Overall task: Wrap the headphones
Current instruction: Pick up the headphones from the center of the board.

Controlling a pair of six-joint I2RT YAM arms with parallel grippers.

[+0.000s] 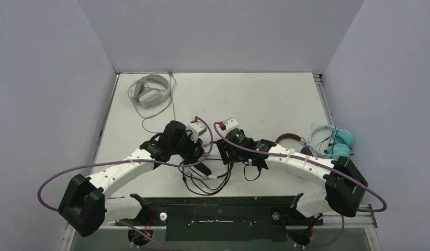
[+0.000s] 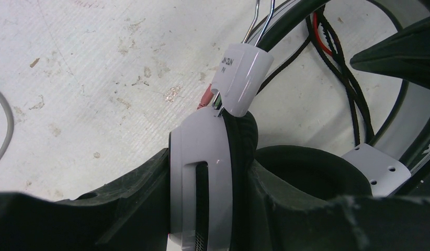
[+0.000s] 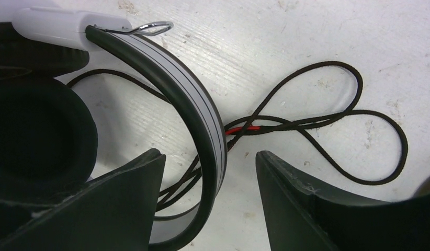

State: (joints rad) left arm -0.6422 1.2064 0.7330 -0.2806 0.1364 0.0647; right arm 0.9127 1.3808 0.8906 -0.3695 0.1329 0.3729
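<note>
The black-and-white headphones (image 1: 202,168) lie on the table's near middle, their black cable (image 1: 213,185) looped loosely beside them. My left gripper (image 2: 210,178) is shut on one white ear cup (image 2: 200,178), the black pad against one finger. In the top view the left gripper (image 1: 194,157) sits over the headset. My right gripper (image 3: 210,162) is open, with the black-and-white headband (image 3: 189,110) passing between its fingers without touching them. The cable (image 3: 333,125) lies in loops beyond it. In the top view the right gripper (image 1: 228,151) is just right of the headset.
Pale grey headphones (image 1: 150,91) with a grey cable lie at the far left. Light teal headphones (image 1: 336,141) lie at the right edge, and a brown headset (image 1: 289,140) is partly hidden behind my right arm. A black rail (image 1: 218,206) runs along the near edge.
</note>
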